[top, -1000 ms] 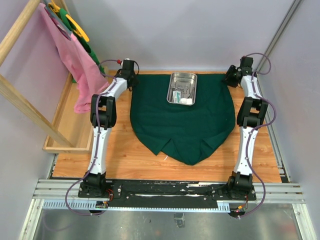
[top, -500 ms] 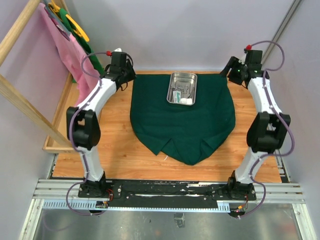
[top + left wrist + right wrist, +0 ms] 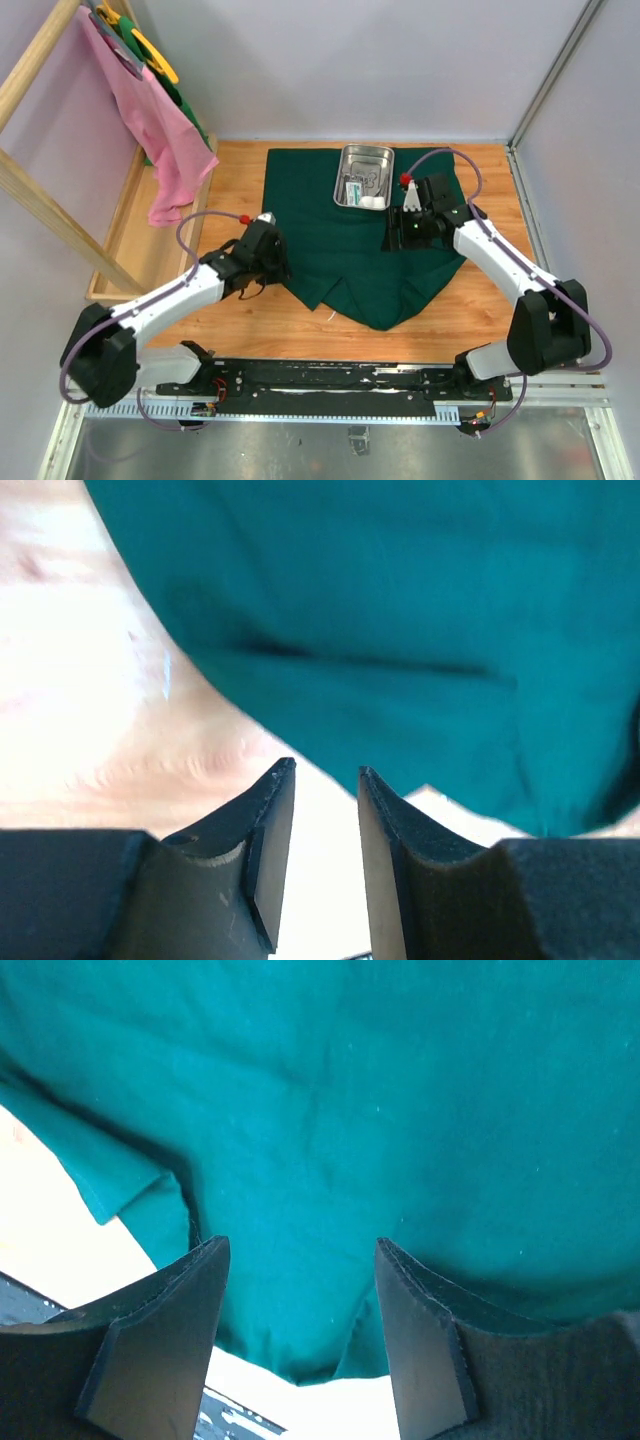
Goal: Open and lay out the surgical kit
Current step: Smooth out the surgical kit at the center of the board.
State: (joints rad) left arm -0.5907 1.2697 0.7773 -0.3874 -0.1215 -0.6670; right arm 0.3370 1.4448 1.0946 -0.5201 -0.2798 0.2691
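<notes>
Wooden table [image 3: 240, 170]: one cloth [image 3: 340, 250], one tray [image 3: 367, 150]

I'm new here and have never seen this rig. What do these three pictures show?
Two white robot arms are bolted at the near edge of a wooden table. The wide picture looks down from above. The other two come from a camera on each wrist, so the dark prongs are that arm's own claw. A dark green cloth lies spread on the table, with a steel tray on its far part holding small items. The left claw is at the cloth's left edge, the right claw over the cloth near the tray. Both are open, holding nothing.
</notes>
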